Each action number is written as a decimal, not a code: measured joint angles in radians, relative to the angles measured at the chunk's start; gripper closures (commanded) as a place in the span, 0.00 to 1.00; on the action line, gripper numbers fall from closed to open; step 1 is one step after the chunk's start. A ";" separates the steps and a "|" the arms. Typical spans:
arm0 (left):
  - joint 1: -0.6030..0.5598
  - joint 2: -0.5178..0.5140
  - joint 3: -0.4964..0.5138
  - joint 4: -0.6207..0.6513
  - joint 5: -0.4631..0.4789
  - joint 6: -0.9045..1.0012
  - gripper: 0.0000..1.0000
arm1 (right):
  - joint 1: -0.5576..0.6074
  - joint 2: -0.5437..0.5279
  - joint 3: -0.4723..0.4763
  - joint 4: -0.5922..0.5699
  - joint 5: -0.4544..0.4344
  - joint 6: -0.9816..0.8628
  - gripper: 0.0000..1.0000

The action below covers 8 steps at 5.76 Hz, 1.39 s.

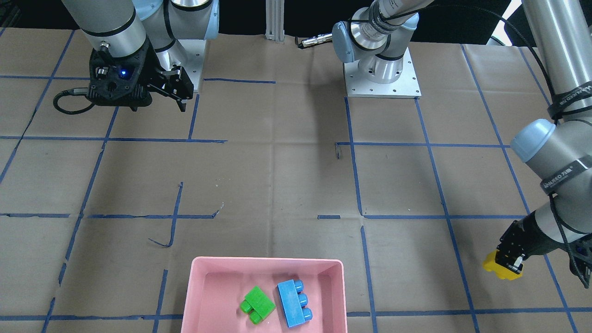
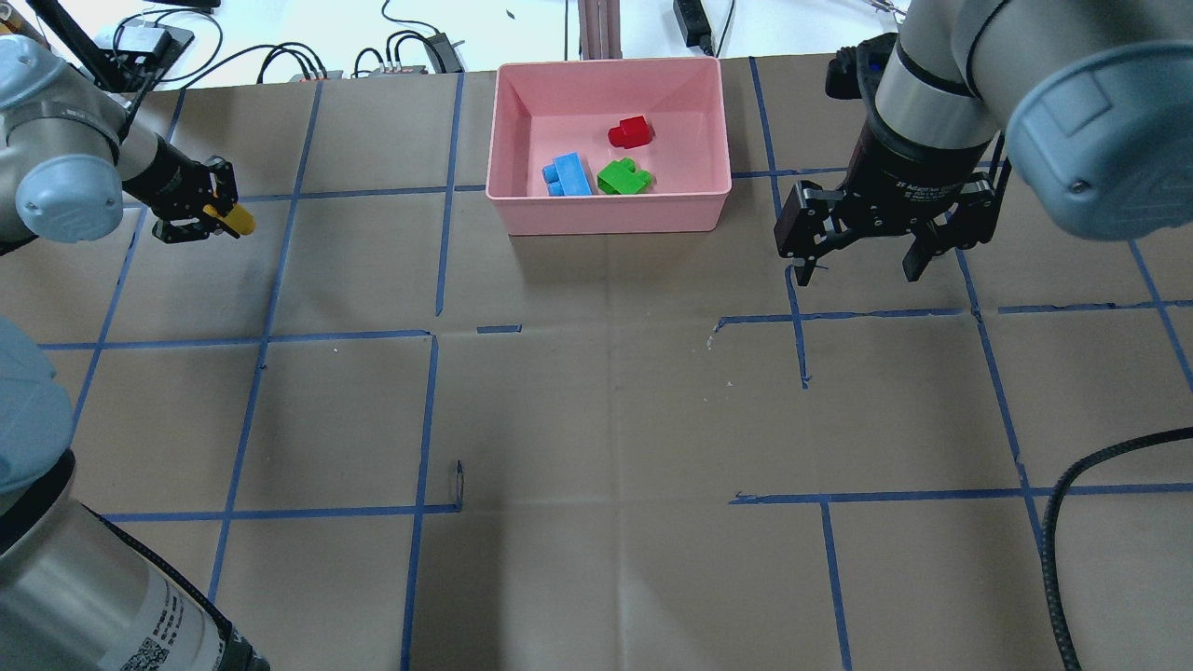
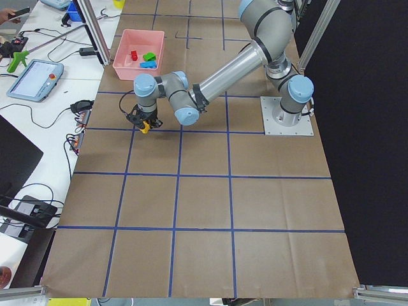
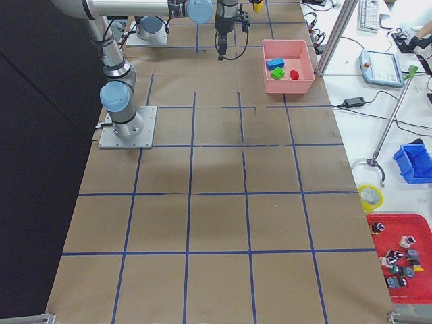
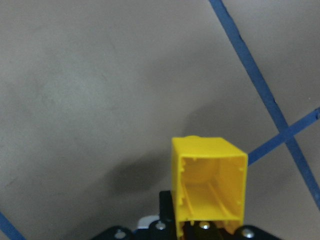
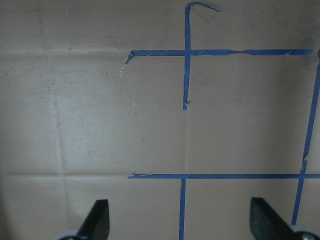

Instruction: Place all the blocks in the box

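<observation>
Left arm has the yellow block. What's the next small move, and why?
Probably carry it sideways toward the box: the left gripper is shut on the yellow block well away from the box, where the red block, blue block and green block already lie.

Silver arms (image 2: 932, 65), seemingly black tools (image 2: 857, 272)

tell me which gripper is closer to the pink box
Right. The right gripper hovers just off the box's right side; the left gripper sits farther out past its left side.
</observation>
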<state>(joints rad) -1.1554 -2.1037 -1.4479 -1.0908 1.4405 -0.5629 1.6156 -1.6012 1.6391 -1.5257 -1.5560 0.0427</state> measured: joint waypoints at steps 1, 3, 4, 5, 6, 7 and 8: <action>-0.047 0.010 0.108 -0.092 0.001 -0.001 1.00 | -0.004 -0.004 0.000 -0.005 -0.003 0.000 0.00; -0.199 -0.004 0.289 -0.185 0.008 0.000 1.00 | -0.003 -0.010 -0.015 -0.006 -0.009 0.001 0.00; -0.295 -0.038 0.347 -0.199 0.005 0.002 1.00 | -0.001 -0.010 -0.017 -0.007 -0.008 0.002 0.00; -0.395 -0.093 0.414 -0.203 0.005 0.007 1.00 | 0.000 -0.010 -0.017 -0.007 -0.006 0.002 0.00; -0.482 -0.155 0.484 -0.202 0.009 0.007 1.00 | 0.001 -0.010 -0.016 -0.007 -0.004 0.002 0.00; -0.549 -0.210 0.534 -0.197 0.012 0.000 0.97 | 0.001 -0.010 -0.013 -0.007 -0.002 0.002 0.00; -0.587 -0.244 0.551 -0.191 0.014 -0.009 0.52 | 0.001 -0.010 -0.012 -0.007 0.000 0.002 0.00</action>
<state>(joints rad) -1.7426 -2.3472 -0.8971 -1.2815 1.4548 -0.5722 1.6168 -1.6107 1.6273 -1.5325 -1.5561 0.0445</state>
